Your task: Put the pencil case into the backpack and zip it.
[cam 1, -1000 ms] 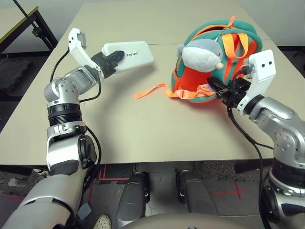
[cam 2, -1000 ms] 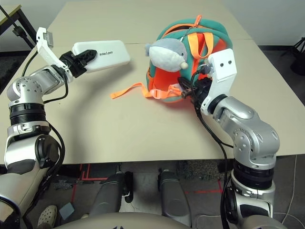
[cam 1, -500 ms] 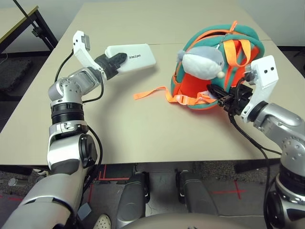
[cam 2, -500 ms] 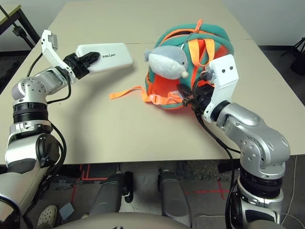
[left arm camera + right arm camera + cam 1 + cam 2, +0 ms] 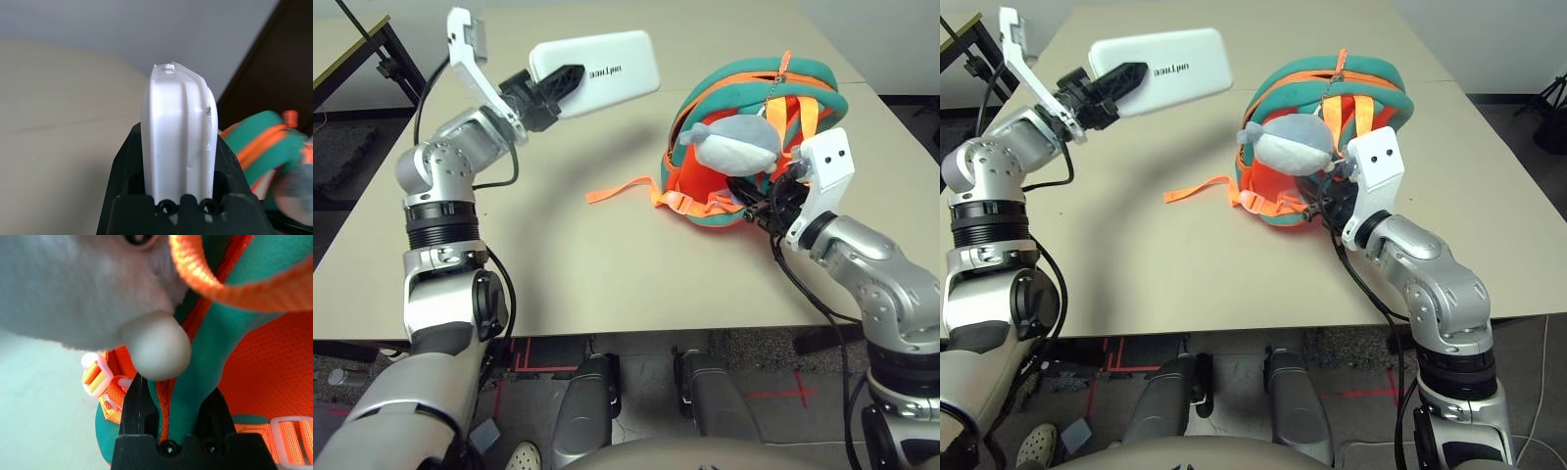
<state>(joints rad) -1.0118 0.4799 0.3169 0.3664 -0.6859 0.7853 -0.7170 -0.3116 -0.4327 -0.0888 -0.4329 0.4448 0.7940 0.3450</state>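
White plastic, the pencil case (image 5: 594, 63) hangs in the air over the far left of the table (image 5: 607, 264), held by one short end in the left gripper (image 5: 551, 91), whose two black fingers are clamped on its flat faces. Its long axis runs left to right, the free end aimed toward the backpack (image 5: 754, 147), which lies to its right and lower, well apart from it. That gap, and the tilt of the case toward the bag's mouth, is what the coming move looks to turn on.

On the right, the right gripper (image 5: 172, 401) pinches the backpack's teal rim, fingers closed on the fabric at the near edge, seemingly propping the orange interior open. A grey-and-white plush toy (image 5: 736, 144) dangles across that opening, partly in the way. An orange strap (image 5: 622, 190) trails leftward on the tabletop.
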